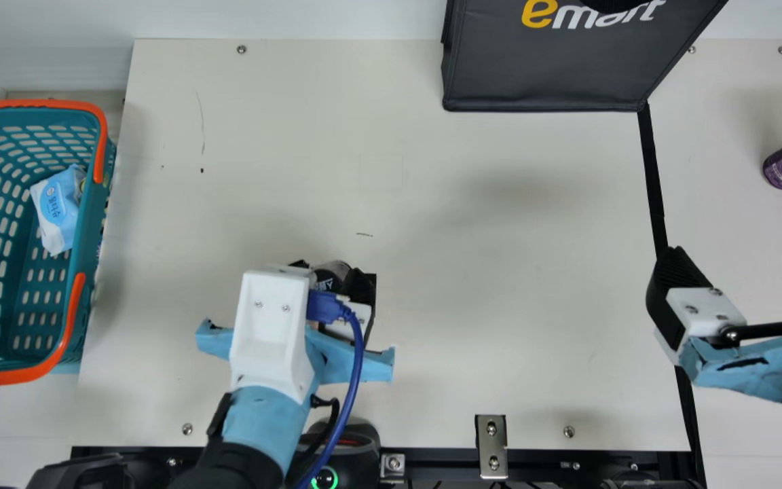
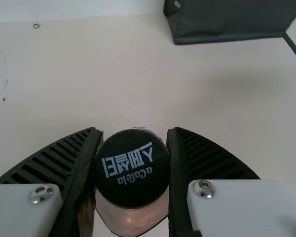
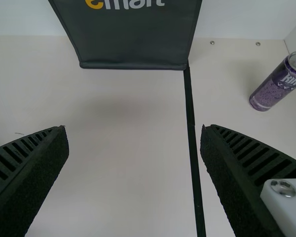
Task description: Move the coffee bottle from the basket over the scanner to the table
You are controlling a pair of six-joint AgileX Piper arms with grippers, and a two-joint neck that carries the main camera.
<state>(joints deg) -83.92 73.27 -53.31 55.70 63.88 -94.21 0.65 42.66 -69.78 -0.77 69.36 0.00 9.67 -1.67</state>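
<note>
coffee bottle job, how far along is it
Done: the coffee bottle is out of the basket. In hand: the left gripper has it clamped, beyond the scanner in the main view. Left: releasing it on the table; whether it's been scanned, I can't tell.

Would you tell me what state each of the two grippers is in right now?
Left gripper: closed on the black-capped coffee bottle.
Right gripper: open, nothing between its fingers.

Left arm (image 1: 262, 415) — pale blue, black joint (image 1: 235, 468), boxy white housing (image 1: 272, 346), blue cable (image 1: 357, 367). Right arm (image 1: 757, 370) — pale blue, black rod (image 1: 771, 331). Left pincer (image 1: 331, 270), right pincer (image 1: 736, 252): black ribbed fingers (image 2: 214, 160), screwed white mounts (image 2: 241, 207).
</note>
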